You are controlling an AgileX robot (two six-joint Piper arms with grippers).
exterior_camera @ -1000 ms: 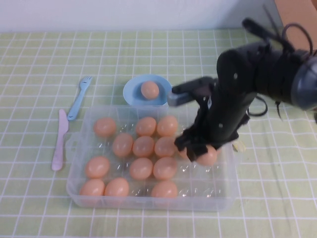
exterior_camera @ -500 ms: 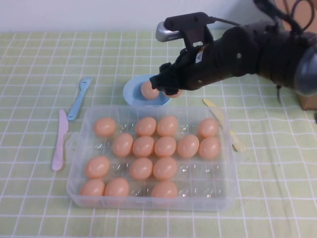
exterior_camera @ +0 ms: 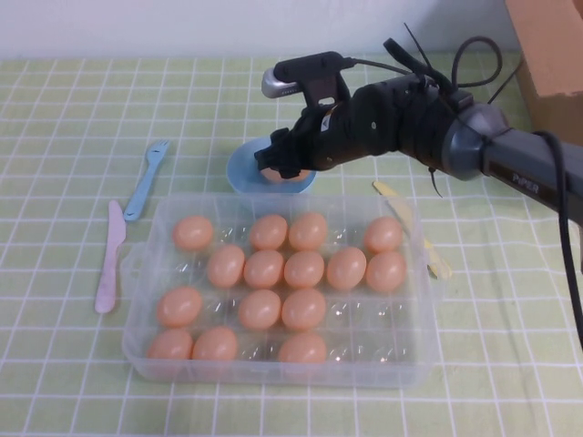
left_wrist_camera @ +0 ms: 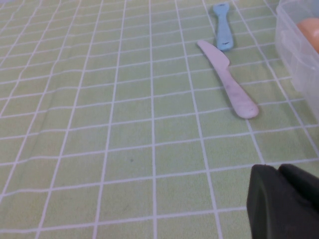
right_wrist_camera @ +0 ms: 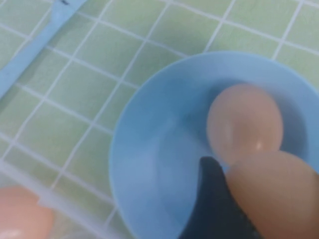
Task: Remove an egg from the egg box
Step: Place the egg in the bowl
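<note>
My right claw (exterior_camera: pixel 278 164) was over the blue bowl (exterior_camera: pixel 241 170), just behind the egg box (exterior_camera: pixel 137 341). It was closed on an egg (right_wrist_camera: pixel 274 191), with the fingers (right_wrist_camera: pixel 212 209) wide apart around it. In the right wrist view, I saw this egg just above a second egg (right_wrist_camera: pixel 244 122), which lay in the bowl under the claw. The box stood on the bench (exterior_camera: pixel 55 109) in front of the claw and had many eggs in its cups. A blue fork (exterior_camera: pixel 146 179) and a pink knife (exterior_camera: pixel 109 258) lay on the left of the claw, beside the box. My left claw (left_wrist_camera: pixel 284 201) was low over the bench, near the knife; I cannot tell if it was open.
</note>
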